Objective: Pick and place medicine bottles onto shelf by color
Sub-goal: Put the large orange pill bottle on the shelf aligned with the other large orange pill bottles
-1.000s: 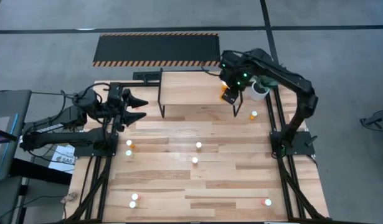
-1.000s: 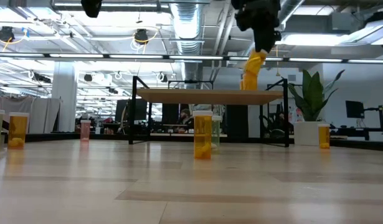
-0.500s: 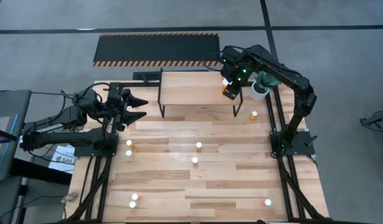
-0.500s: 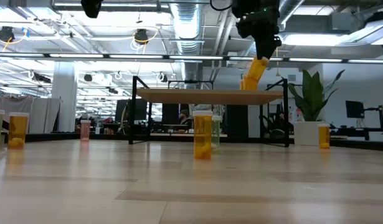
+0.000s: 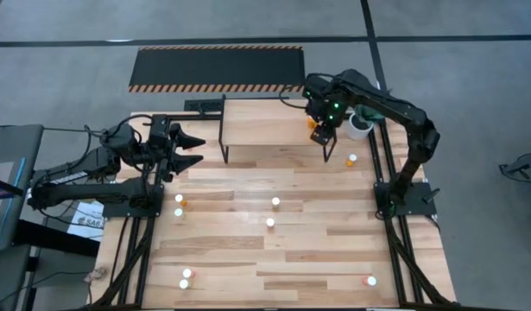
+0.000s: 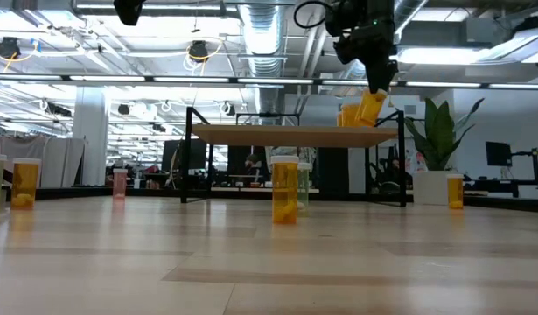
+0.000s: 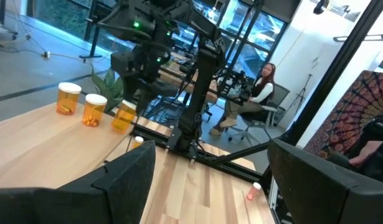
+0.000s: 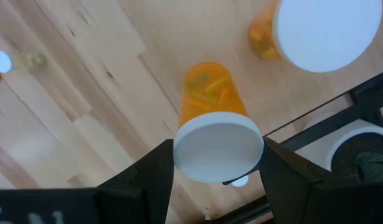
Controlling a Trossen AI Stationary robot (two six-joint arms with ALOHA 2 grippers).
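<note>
My right gripper is shut on an orange medicine bottle over the right end of the light-wood shelf. The bottle is tilted, and its bottom is at the shelf top. Two more orange bottles stand on the shelf beside it. My left gripper is open and empty above the table's left side. Other small bottles stand scattered on the plank table, among them one near the middle. My right gripper pinches the bottle's white cap between its two fingers, one on each side of the cap's rim. The fingers come from above, pointing down. The bottle hangs tilted below them; whether its bottom edge touches the shelf I cannot tell.
A white pot with a green plant stands just right of the shelf. One orange bottle stands on the table by the shelf's right leg. Pairs of bottles stand at the left and near-left, and a red one at the near right.
My right gripper has gone down toward the shelf top with the orange bottle and a little toward the table's right edge. The bottle is still tilted and now has its bottom at the shelf's level.
</note>
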